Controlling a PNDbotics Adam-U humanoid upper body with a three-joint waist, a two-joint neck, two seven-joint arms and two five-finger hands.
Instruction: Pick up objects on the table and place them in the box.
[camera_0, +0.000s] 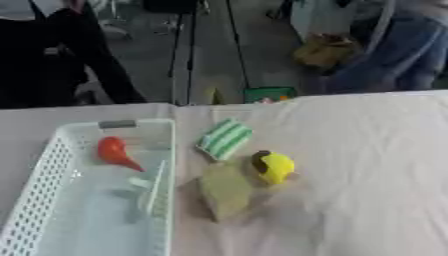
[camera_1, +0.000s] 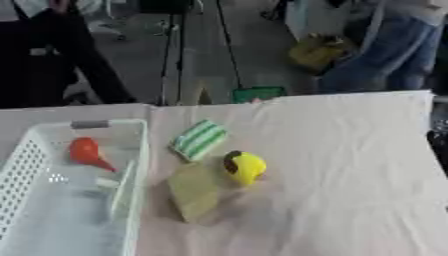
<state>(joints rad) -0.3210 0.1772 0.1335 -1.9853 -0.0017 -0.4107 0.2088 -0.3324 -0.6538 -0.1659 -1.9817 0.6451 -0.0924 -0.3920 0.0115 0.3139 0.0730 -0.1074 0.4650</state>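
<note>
One orange object (camera_0: 115, 152) lies inside the white basket (camera_0: 39, 192) at left. Beside the basket, on the cloth (camera_0: 367, 175), lie a green striped piece (camera_0: 224, 138), an olive pad (camera_0: 225, 191) and a yellow object (camera_0: 274, 166). No fingers are visible, so their state and places relative to them cannot be told.

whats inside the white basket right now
The white basket holds an orange-red object near its far end and a pale, whitish item along its right wall. The near end runs out of view, so anything there can't be seen.
</note>
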